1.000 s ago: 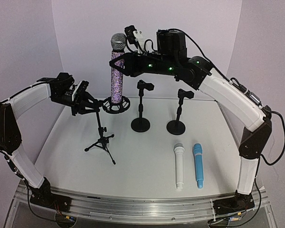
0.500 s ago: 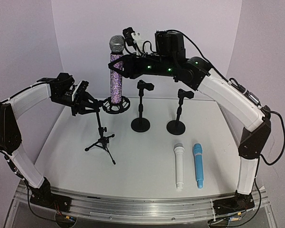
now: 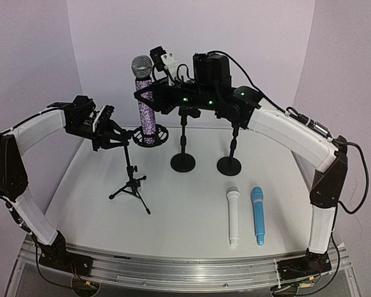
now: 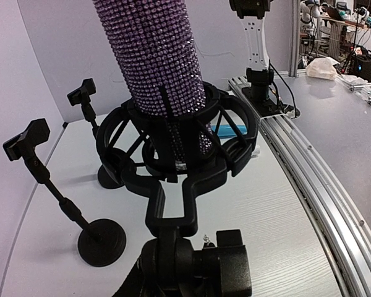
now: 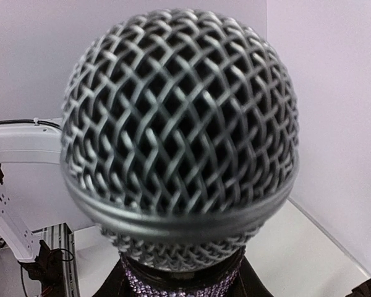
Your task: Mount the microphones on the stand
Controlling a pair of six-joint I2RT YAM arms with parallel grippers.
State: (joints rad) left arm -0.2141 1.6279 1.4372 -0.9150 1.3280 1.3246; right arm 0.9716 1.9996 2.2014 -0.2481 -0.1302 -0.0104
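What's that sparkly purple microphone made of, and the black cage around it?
The purple microphone looks coated in tiny glinting rhinestones in rows; its head is woven silver wire mesh, probably metal. The shock-mount ring looks like matte black plastic.

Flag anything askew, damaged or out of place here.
Nothing looks damaged or spilled. The purple microphone leans slightly in the shock mount of the tripod stand, with the right gripper around it and the left gripper on the stand. The white microphone and blue microphone lie flat, unmounted.
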